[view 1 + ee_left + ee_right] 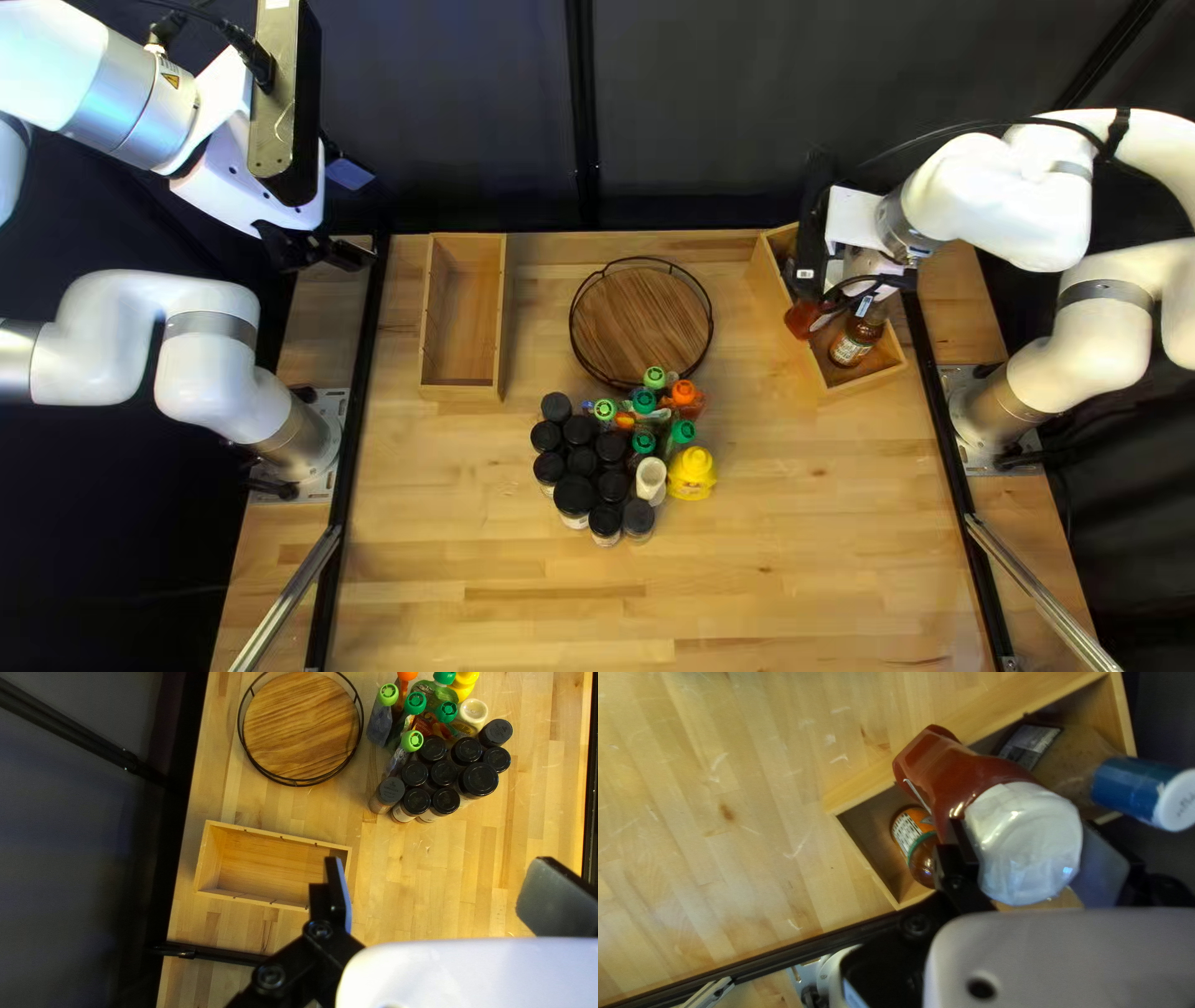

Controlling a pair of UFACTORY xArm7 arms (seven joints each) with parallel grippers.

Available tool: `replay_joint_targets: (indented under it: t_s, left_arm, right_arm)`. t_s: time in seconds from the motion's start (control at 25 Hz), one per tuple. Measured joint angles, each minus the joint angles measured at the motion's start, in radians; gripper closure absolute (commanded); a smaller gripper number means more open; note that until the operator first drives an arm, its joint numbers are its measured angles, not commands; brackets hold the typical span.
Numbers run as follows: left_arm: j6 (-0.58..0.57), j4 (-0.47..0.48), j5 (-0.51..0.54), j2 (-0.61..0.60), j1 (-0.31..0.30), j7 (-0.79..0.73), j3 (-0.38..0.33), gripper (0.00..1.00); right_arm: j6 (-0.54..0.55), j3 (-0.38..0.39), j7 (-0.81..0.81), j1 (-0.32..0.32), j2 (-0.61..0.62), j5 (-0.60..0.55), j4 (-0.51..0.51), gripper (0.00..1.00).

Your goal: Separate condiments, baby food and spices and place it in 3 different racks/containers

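Clearly, right pincer (864,286) gripping red bottle (940,771), labelled bottles (907,832) in box (996,712)

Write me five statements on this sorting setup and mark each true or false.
1. The right tool grips a red bottle with a white cap. True.
2. The left tool is closed. False: its fingers stand wide apart, with nothing between them.
3. An orange-labelled jar is inside a wooden box. True.
4. The black-capped jars are on the round tray. False: they stand outside it, on the table.
5. The yellow bottle stands outside both wooden boxes. True.
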Motion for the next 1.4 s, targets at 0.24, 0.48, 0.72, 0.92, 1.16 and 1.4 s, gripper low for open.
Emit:
replay_joint_targets:
  t_s: [0.24, 0.48, 0.72, 0.92, 1.16, 1.4]
  left_arm:
    - [0.000, 0.000, 0.000, 0.000, 0.000, 0.000, 0.000, 0.00]
    - [0.000, 0.000, 0.000, 0.000, 0.000, 0.000, 0.000, 0.00]
    - [0.000, 0.000, 0.000, 0.000, 0.000, 0.000, 0.000, 0.00]
    - [0.000, 0.000, 0.000, 0.000, 0.000, 0.000, 0.000, 0.00]
    - [0.000, 0.000, 0.000, 0.000, 0.000, 0.000, 0.000, 0.00]
    - [0.000, 0.000, 0.000, 0.000, 0.000, 0.000, 0.000, 0.00]
  right_arm:
    - [0.022, 0.006, 0.024, -0.016, 0.029, -0.013, -0.033, 1.00]
    - [-0.012, 0.010, 0.043, -0.030, 0.011, -0.026, -0.065, 1.00]
    - [-0.055, 0.010, 0.055, -0.043, -0.017, -0.037, -0.091, 1.00]
    - [-0.112, 0.009, 0.068, -0.051, -0.059, -0.040, -0.113, 0.73]
    - [-0.148, 0.005, 0.075, -0.048, -0.084, -0.027, -0.129, 0.00]
    - [-0.112, 0.018, 0.079, -0.027, -0.065, -0.007, -0.111, 0.00]
